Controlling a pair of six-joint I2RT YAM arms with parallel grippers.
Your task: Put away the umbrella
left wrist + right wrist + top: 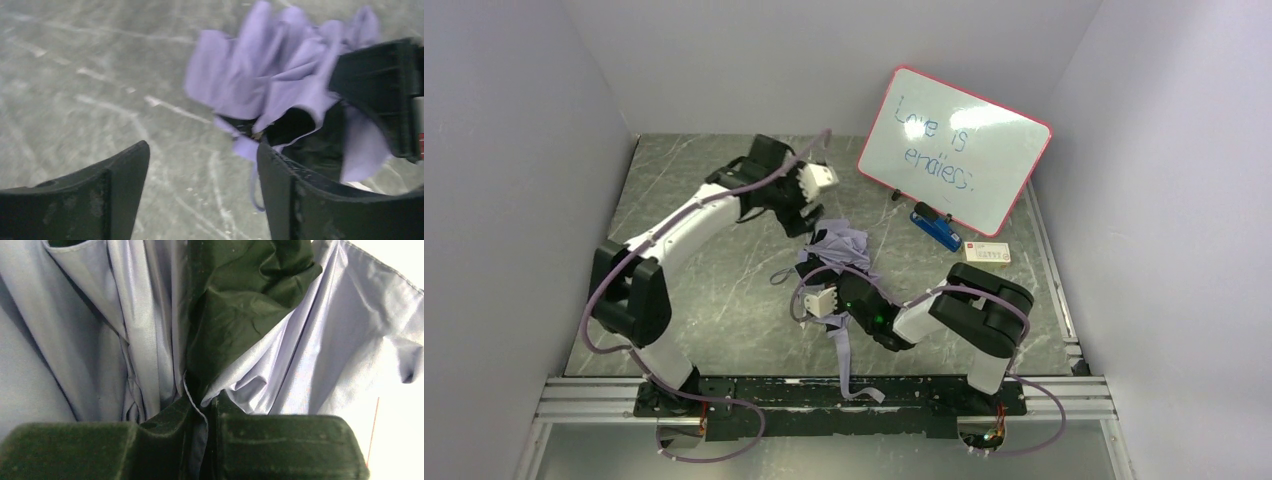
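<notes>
The umbrella (pixel 842 244) lies crumpled mid-table, pale lavender fabric with dark lining, and a fabric strip trails from it toward the front rail. My right gripper (pixel 816 282) is shut on a fold of it. In the right wrist view the gripper (pixel 202 407) pinches lavender cloth between its jaws, and the umbrella (pixel 310 365) fills the frame. My left gripper (pixel 807 218) hovers at the umbrella's far-left side. In the left wrist view that gripper (pixel 202 150) is open with only table between its fingers. There the umbrella (pixel 280 75) bunches up at the upper right, beyond the right finger (pixel 300 195).
A red-framed whiteboard (pixel 954 150) leans at the back right, with a blue object (pixel 936 228) and a small white box (pixel 987 253) in front of it. Grey walls close in on three sides. A metal rail (pixel 824 398) runs along the near edge.
</notes>
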